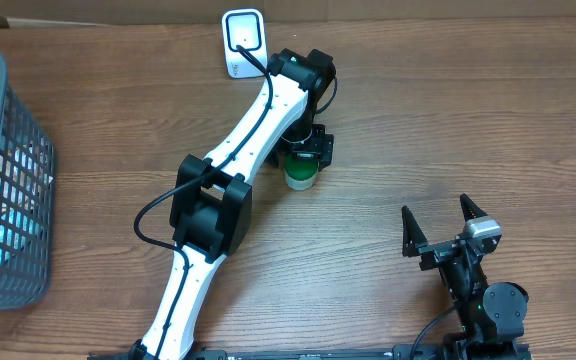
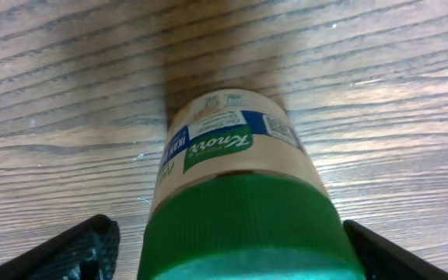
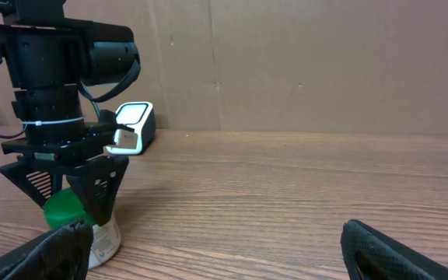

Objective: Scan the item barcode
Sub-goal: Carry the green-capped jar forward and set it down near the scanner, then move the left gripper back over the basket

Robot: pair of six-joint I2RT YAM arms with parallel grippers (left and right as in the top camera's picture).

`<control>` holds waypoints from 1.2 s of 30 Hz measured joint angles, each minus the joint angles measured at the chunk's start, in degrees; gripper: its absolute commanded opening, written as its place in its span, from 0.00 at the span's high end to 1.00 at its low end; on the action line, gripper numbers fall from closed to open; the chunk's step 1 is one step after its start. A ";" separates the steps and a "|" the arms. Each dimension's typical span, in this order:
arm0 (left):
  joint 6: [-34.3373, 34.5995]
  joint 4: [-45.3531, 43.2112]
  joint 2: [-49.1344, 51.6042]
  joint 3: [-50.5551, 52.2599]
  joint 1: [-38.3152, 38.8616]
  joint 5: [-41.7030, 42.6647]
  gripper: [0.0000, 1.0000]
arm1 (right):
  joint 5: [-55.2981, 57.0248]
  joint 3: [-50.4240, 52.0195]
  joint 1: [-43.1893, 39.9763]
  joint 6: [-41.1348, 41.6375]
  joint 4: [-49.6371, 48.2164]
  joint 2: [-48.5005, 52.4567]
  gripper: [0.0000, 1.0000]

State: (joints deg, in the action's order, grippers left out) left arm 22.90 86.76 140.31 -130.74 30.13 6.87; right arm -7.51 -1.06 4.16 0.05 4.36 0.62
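Observation:
A small jar (image 1: 300, 176) with a green lid and a Knorr label (image 2: 218, 145) stands upright on the wooden table. My left gripper (image 1: 303, 152) hangs straight over it, open, one finger on each side of the lid (image 2: 239, 218) with a gap showing at one side only. The right wrist view shows the same jar (image 3: 99, 237) under the left arm's fingers (image 3: 96, 190). A white barcode scanner (image 1: 243, 42) stands at the table's far edge, behind the jar. My right gripper (image 1: 437, 212) is held open near the front right, nothing between its fingers (image 3: 364, 241).
A grey mesh basket (image 1: 8, 180) holding several packaged items stands at the left edge. A cardboard wall (image 3: 302, 62) backs the table. The left arm's white links (image 1: 218, 200) stretch diagonally across the middle.

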 measured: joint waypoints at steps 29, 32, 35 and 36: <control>0.07 9.62 -32.85 -26.75 -37.83 0.13 0.13 | 0.00 0.00 0.00 -0.02 -0.04 0.00 0.00; 0.11 9.70 -37.00 -25.27 -47.08 0.07 0.12 | 0.00 0.00 0.00 -0.04 -0.02 0.00 0.00; 0.74 9.79 -39.65 -21.40 -56.30 0.02 0.12 | 0.02 0.00 0.00 0.00 -0.04 0.00 0.00; 0.98 9.81 -39.98 -19.96 -59.19 -0.02 0.11 | 0.00 0.00 0.00 -0.02 -0.02 0.00 0.00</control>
State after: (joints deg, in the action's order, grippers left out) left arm 23.88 96.57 100.33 -150.69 -29.06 6.85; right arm -7.51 -1.06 4.16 0.03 4.34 0.62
